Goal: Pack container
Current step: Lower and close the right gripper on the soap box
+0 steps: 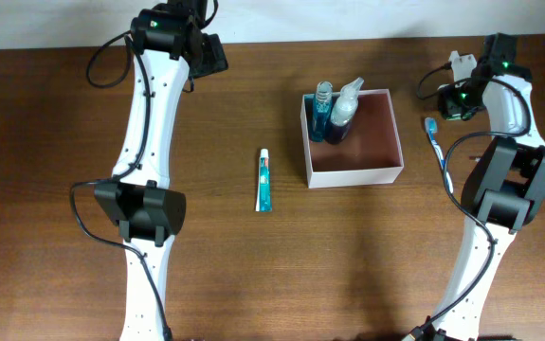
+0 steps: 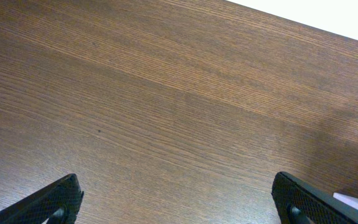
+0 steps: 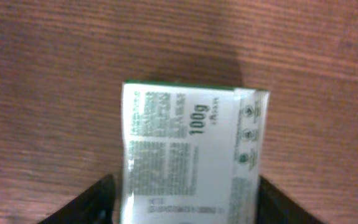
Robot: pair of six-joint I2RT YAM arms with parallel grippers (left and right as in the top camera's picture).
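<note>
The container (image 1: pixel 386 173), a white-walled box with a pinkish-brown inside, stands right of centre. It holds a blue bottle (image 1: pixel 321 112) and a spray bottle (image 1: pixel 345 109) in its far left corner. A toothpaste tube (image 1: pixel 263 180) lies to its left and a blue toothbrush (image 1: pixel 438 142) to its right. My right gripper (image 1: pixel 460 78) is at the far right, its fingers (image 3: pixel 185 190) closing around a white printed 100 g box (image 3: pixel 185 124), also seen in the overhead view (image 1: pixel 456 61). My left gripper (image 1: pixel 210 52) is open and empty (image 2: pixel 175 196) over bare table at the far left.
The brown wooden table (image 1: pixel 63 142) meets a white wall strip along its far edge. Both arm bases stand near the front: left (image 1: pixel 144 213), right (image 1: pixel 504 185). A white corner of something (image 2: pixel 356 200) shows at the lower right of the left wrist view.
</note>
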